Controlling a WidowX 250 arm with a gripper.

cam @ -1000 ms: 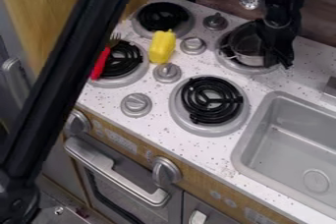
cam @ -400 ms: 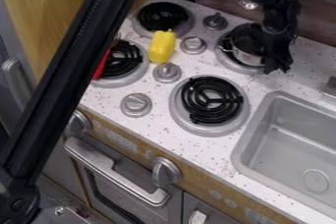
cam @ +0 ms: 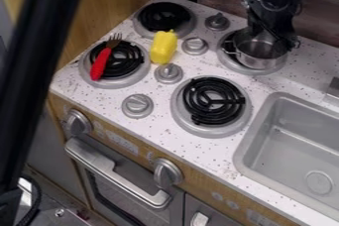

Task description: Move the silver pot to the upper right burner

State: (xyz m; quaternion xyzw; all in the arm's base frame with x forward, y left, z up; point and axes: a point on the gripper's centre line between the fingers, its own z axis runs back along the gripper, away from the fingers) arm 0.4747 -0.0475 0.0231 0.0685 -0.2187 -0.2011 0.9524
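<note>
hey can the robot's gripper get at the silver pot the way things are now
Probably yes: the gripper hangs right over the rim of the silver pot, which is uncovered on its burner, with nothing seen between them.

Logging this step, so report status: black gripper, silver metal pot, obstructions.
Gripper at rim of pot. Pot upright on upper right burner, off-centre. Yellow block, red-handled fork on lower left burner: neither in the way.

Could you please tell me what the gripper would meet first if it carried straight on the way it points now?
Most likely the pot, as the gripper points down at its right side; depth is unclear, so they may already touch.
</note>
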